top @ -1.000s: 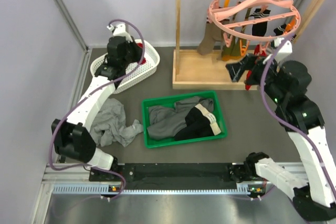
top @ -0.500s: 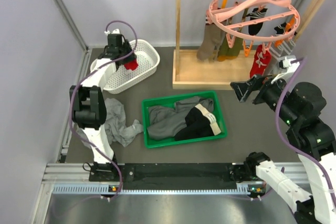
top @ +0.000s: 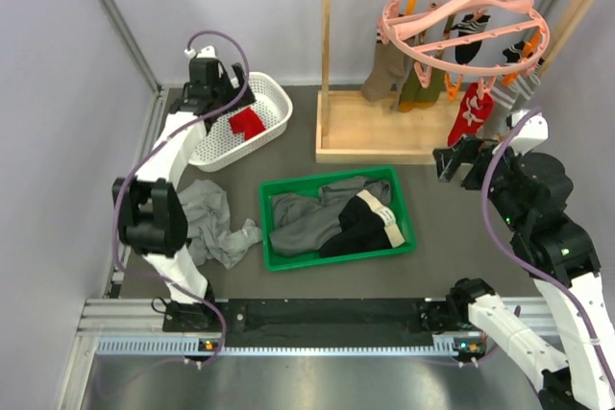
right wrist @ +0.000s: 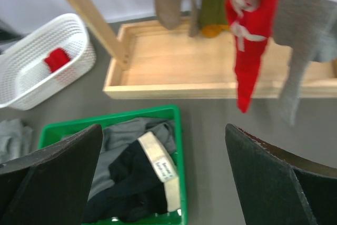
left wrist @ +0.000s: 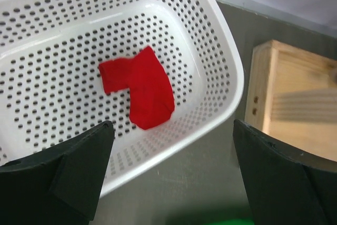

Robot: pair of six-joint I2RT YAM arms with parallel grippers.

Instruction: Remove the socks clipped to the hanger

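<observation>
The pink round hanger (top: 466, 21) hangs from the wooden rack with several socks clipped to it: brown (top: 386, 69), olive (top: 420, 85), black striped (top: 473, 31) and a red one with white marks (top: 468, 112) (right wrist: 247, 35), next to a grey one (right wrist: 303, 40). Another red sock (top: 247, 123) (left wrist: 143, 87) lies loose in the white basket (top: 277, 103) (left wrist: 221, 56). My left gripper (top: 226, 101) (left wrist: 172, 130) hovers open over the basket's near rim, holding nothing. My right gripper (top: 459, 162) (right wrist: 163, 130) stands open and empty, below and in front of the hanging red sock.
A green bin (top: 332, 256) (right wrist: 176, 125) holds grey and black garments with a cream band. A crumpled grey cloth (top: 207, 223) lies left of it. The wooden rack's base tray (top: 384, 136) (right wrist: 174, 72) and upright post (top: 325, 45) stand under the hanger.
My left gripper opened and the red sock dropped from it into the white basket. My right gripper drew back from the hanger, staying open.
</observation>
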